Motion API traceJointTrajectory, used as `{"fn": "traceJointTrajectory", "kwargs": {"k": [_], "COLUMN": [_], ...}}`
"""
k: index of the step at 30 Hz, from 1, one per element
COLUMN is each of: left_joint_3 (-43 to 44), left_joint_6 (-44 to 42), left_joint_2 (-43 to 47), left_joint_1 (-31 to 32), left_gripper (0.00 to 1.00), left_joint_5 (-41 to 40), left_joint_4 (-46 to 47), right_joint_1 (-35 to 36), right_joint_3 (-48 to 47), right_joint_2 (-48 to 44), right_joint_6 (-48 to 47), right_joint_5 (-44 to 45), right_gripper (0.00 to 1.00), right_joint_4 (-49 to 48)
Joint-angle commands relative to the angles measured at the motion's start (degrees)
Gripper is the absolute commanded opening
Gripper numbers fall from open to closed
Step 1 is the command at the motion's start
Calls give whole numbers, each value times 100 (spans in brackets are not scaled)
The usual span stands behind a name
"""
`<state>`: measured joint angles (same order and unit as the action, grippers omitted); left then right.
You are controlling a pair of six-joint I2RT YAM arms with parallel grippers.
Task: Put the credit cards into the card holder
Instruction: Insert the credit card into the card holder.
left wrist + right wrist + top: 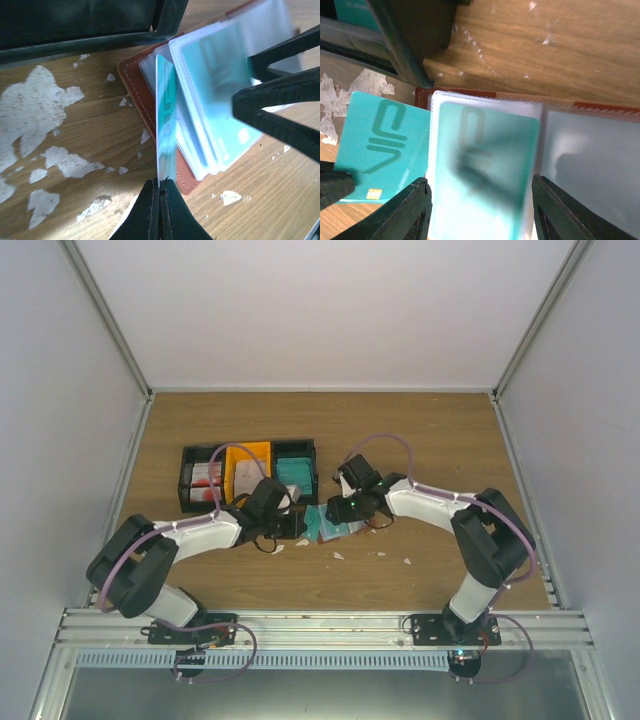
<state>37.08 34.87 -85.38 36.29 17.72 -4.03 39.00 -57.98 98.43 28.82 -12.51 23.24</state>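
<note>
In the left wrist view, your left gripper (160,200) is pinched tight on the bottom edge of a teal card (166,115). The card is thin, hard plastic and stands on its edge, so you see it as a long stripe. It sticks up beside the pockets of the card holder (136,90). The holder lies open and flat on the wooden table (90,135), next to a corner of the black bin (90,25). Its cover is red-brown like leather, with pale stitches. Its clear pockets (220,75) are shiny and soft. Two black fingers (280,115) of the other arm reach in over the pockets. Small white scraps (230,197) lie on the wood.

In the right wrist view, your right gripper (479,210) has its jaws wide apart, one on each side of a clear pocket. You cannot tell if they touch it. Another teal card (490,150) looks foggy inside that pocket.

From the top view, both grippers meet at the card holder, just in front of the bins. One bin is orange (250,462).
</note>
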Motion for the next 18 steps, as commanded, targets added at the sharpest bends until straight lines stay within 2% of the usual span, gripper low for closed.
{"fn": "traceJointTrajectory", "kwargs": {"k": [1, 4, 10, 18], "left_joint_3": [-8, -52, -157, -374], "left_joint_6": [-79, -75, 56, 339], "left_joint_2": [508, 1035, 2190, 3380], "left_joint_1": [19, 23, 18, 18], "left_gripper": [0, 0, 0, 0], "left_joint_5": [-603, -831, -1435, -1585], "left_joint_4": [-525, -777, -994, -622], "right_joint_1": [-3, -142, -611, -728], "right_joint_3": [-193, -108, 401, 854], "right_joint_2": [-658, -1001, -1271, -1224], "right_joint_6": [54, 73, -129, -511], "right_joint_5": [779, 1189, 1243, 433], "right_gripper": [57, 59, 60, 59], "right_joint_4": [291, 388, 359, 371]}}
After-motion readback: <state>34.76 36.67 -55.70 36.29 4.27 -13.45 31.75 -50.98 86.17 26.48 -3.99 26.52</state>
